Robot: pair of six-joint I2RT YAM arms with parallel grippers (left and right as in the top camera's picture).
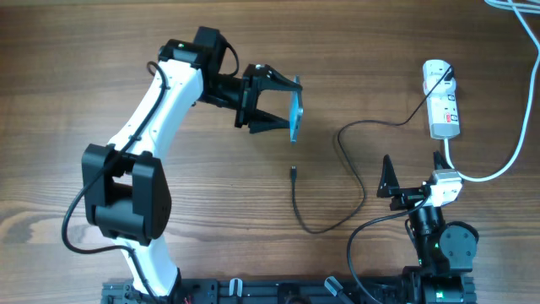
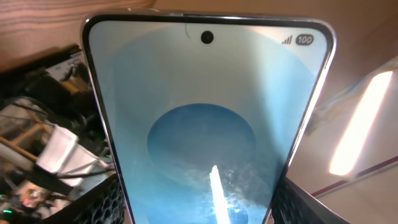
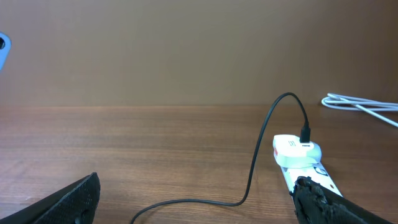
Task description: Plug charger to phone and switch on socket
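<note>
Right now the left gripper [image 1: 283, 105] is closed on a slim rectangular smartphone with a pale blue screen [image 1: 295, 114], pinching its two long edges. The smartphone is held on edge well above the table, a little beyond the centre. In the left wrist view its screen fills the frame between the black fingers [image 2: 115, 199]. The right gripper [image 1: 390, 184] sits near and to the right, its jaws spread wide with nothing between them.

The thin black charger cable [image 1: 350, 211] runs from the short white oblong power strip [image 1: 443, 101] at the far right. It curls in a loose loop and ends in a small dark plug tip [image 1: 293, 173], which lies free on the table just nearer than the smartphone.

That tip is tiny and lies flat, so a pinch could skid off it or seize it crooked. A crooked plug pushed at the port would likely twist the smartphone in its edge grip. The springy loop may also drag the tip aside, or tug the power strip.

The brown wood-grain table [image 1: 126, 51] is smooth and matt. A thick white cord [image 1: 506, 165] trails along its right side. Beyond the far edge stands a plain brown backdrop [image 3: 199, 50].
</note>
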